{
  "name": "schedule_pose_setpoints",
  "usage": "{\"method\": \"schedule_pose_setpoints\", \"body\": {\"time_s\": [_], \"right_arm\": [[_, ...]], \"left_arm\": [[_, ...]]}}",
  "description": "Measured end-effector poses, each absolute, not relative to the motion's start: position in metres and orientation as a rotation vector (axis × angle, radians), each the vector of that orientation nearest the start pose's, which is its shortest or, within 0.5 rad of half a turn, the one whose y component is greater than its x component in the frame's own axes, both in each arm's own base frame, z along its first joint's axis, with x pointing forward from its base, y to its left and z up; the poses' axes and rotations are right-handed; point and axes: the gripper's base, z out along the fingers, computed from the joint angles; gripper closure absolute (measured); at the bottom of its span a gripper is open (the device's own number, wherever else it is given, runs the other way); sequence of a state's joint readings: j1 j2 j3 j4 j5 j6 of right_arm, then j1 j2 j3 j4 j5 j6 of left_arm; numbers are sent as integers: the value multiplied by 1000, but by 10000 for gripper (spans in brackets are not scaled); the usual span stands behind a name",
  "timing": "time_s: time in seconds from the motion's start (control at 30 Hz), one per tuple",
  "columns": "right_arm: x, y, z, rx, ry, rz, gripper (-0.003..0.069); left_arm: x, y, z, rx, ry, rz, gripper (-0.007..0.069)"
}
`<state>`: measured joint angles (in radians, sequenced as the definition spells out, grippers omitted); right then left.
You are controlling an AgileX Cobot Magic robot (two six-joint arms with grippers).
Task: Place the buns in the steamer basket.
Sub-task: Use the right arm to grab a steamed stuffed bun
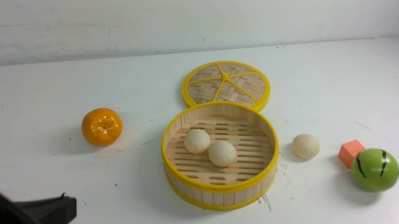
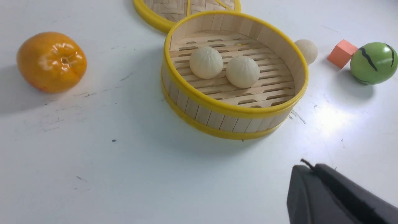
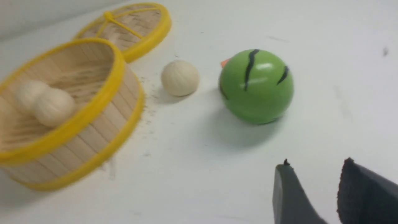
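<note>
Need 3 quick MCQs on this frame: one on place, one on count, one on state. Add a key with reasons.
1. Where does the loose bun lie relative to the steamer basket?
A) on the table, left of it
B) on the table, right of it
C) on the table, behind it

2. How many buns are inside the basket?
A) one
B) two
C) three

3. The right gripper is:
A) open and empty
B) shut on a bun
C) shut and empty

Key:
1 B, it sits between the basket and the orange cube.
2 B, two lie side by side on the slatted floor.
3 A, a gap shows between its fingers with nothing in it.
</note>
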<state>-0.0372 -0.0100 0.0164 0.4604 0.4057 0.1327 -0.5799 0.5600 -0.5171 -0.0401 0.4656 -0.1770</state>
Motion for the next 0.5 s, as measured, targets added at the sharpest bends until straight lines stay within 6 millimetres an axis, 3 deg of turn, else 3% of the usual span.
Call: {"method": "schedule_pose_setpoints", "body": {"time_s": [0.03,0.13,0.2,0.4,0.5], "right_arm": [[52,15,176,447,1832,545,419],[51,25,179,727,1746,939,419],[52,27,183,792,1695,1043,419],[52,26,187,829,1637,1089,419],[52,26,186,727,1664,1009,424]], "left_arm": [[94,-63,299,382,1999,-525,638],[89,-60,288,380,1994,-526,638],[89,-60,286,382,2001,-524,638],[89,-60,284,383,2013,-521,638],[89,-60,283,384,2015,-520,638]]}}
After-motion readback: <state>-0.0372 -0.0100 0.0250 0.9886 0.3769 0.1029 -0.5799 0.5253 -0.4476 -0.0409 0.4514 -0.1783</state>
